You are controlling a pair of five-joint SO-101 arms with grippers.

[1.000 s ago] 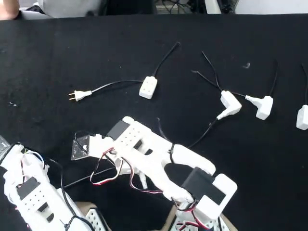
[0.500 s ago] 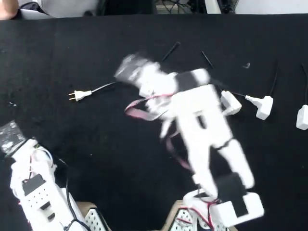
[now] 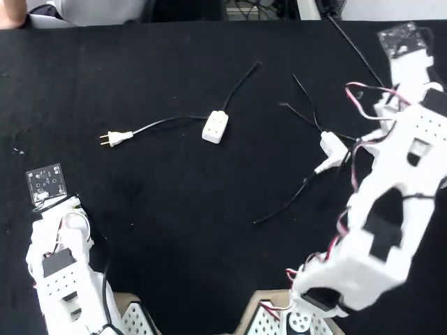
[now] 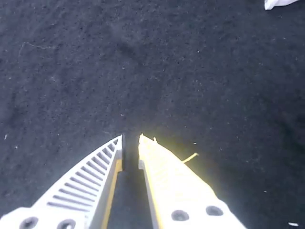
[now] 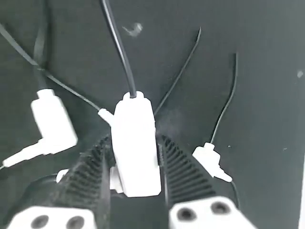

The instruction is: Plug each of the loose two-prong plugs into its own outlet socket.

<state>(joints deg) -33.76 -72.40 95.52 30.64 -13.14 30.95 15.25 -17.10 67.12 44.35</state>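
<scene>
my left gripper (image 4: 130, 137) hangs low over the black tabletop (image 4: 143, 57), almost closed, with only a thin slit between the tips and nothing in it. out ahead of it and off toward my right lies a loose two-prong plug (image 3: 115, 138), flat on the cloth with its prongs pointing away from the socket. its black cord (image 3: 167, 121) runs on to a white outlet socket (image 3: 215, 126), which sits farther right, between my two grippers and well apart from both.

next comes a white angled plug (image 3: 334, 150), near my right gripper on its left side and lying free of it.

my right arm (image 3: 391, 202) stretches to the far right of the tabletop. my right gripper (image 5: 135, 139) is parted about as wide as a white block (image 5: 136, 162), which sits between the ribbed fingers (image 5: 90, 167), one along each long side. the block's black lead (image 5: 116, 47) runs straight ahead from its far end. a small white plug (image 5: 209, 160) on a thin cord lies close by on the gripper's right side.
</scene>
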